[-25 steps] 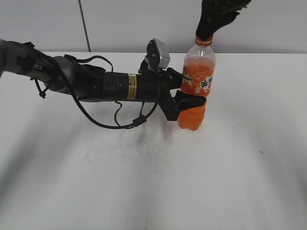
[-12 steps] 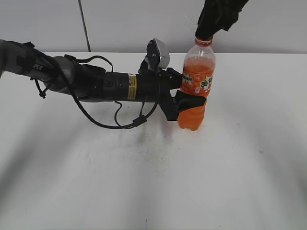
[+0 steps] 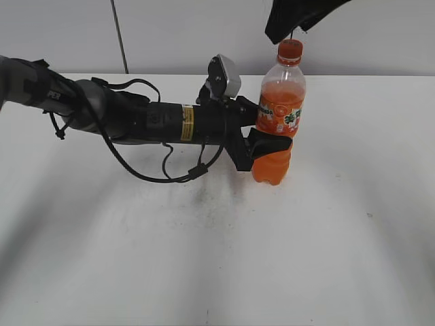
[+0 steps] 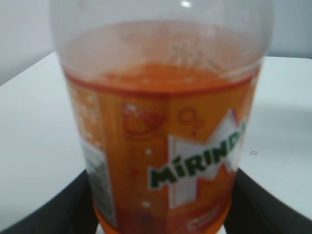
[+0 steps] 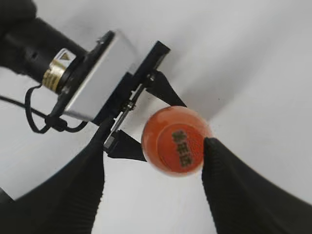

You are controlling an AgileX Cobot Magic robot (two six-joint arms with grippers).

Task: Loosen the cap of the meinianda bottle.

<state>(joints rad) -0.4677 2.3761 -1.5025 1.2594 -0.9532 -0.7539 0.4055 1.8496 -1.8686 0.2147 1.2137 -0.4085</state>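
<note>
The meinianda bottle [image 3: 279, 115] stands upright on the white table, full of orange drink, with its label [image 4: 195, 161] filling the left wrist view. My left gripper [image 3: 270, 146] is shut on the bottle's waist, one black finger on each side [image 4: 161, 214]. The orange cap [image 3: 290, 49] sits on the bottle's neck. My right gripper [image 3: 289, 26] hovers just above the cap, open. In the right wrist view the cap [image 5: 179, 141] lies between the spread black fingers [image 5: 153, 161], near the right finger and not gripped.
The left arm [image 3: 136, 119] lies stretched low across the table from the left, with a loose black cable [image 3: 163, 170] hanging below it. A grey wall stands behind the table's far edge [image 3: 380, 73].
My right gripper was down around the cap; it has let go and risen slightly, so the cap is now bare. The left gripper and bottle have not moved.
</note>
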